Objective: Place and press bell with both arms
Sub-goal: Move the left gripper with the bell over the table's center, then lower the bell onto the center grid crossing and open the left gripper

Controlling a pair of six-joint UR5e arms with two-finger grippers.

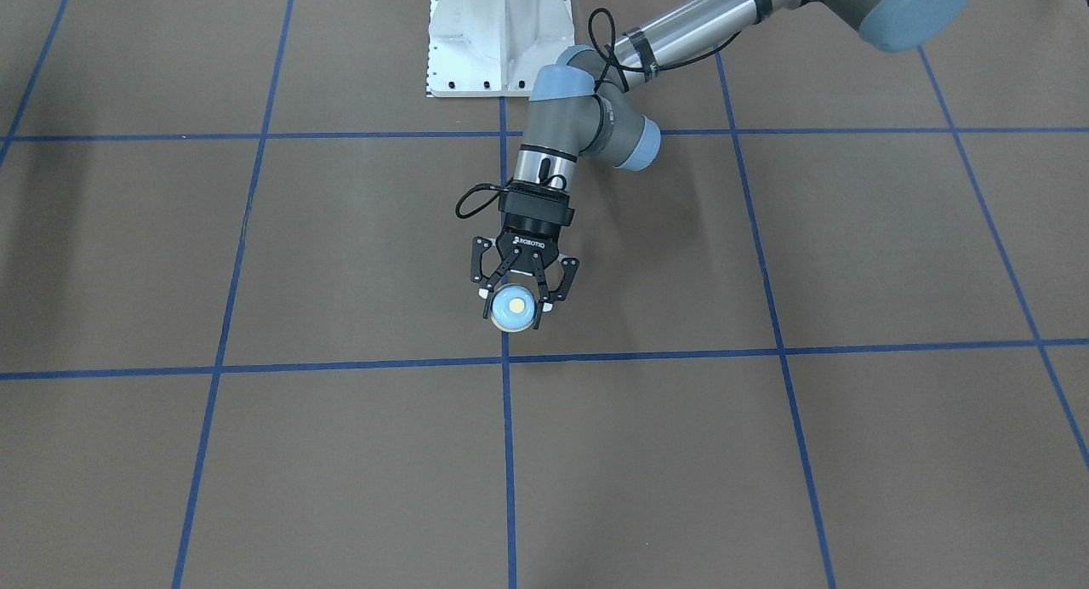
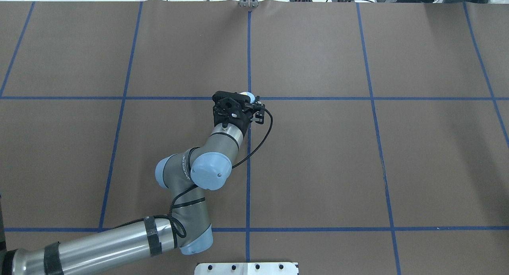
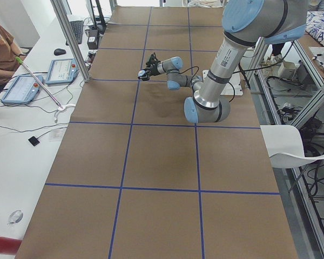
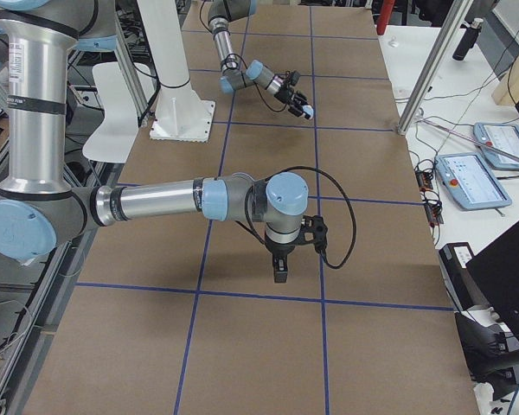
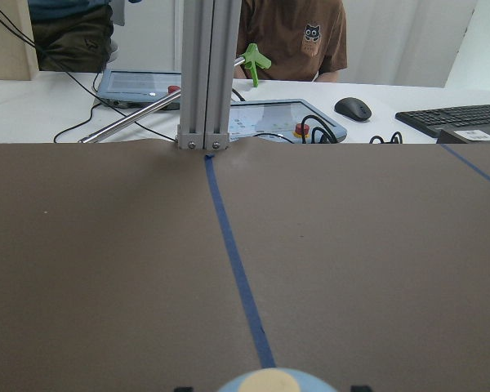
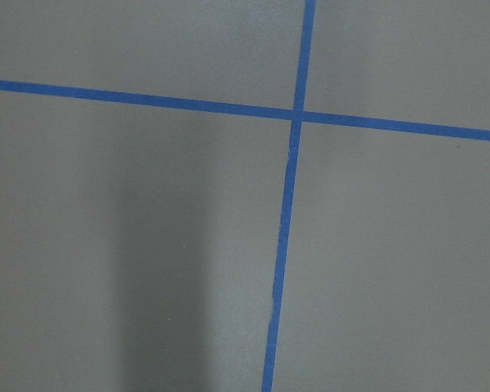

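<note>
The light-blue bell (image 1: 514, 306) with its cream button sits between the fingers of my left gripper (image 1: 515, 301), which is shut on it near the table's middle, just short of a blue tape crossing. In the overhead view the gripper (image 2: 243, 99) hides all but the bell's edge (image 2: 247, 95). The bell's top shows at the bottom of the left wrist view (image 5: 276, 382). The bell does not touch the table. My right gripper (image 4: 279, 272) shows only in the exterior right view, pointing down above the table's right part. It is open.
The white pedestal base (image 1: 498, 36) stands at the robot's edge of the table. An aluminium post (image 5: 204, 73) stands at the far edge, with tablets (image 5: 286, 118), cables and a seated operator (image 5: 290, 41) beyond it. Blue tape lines (image 6: 286, 212) grid the brown tabletop.
</note>
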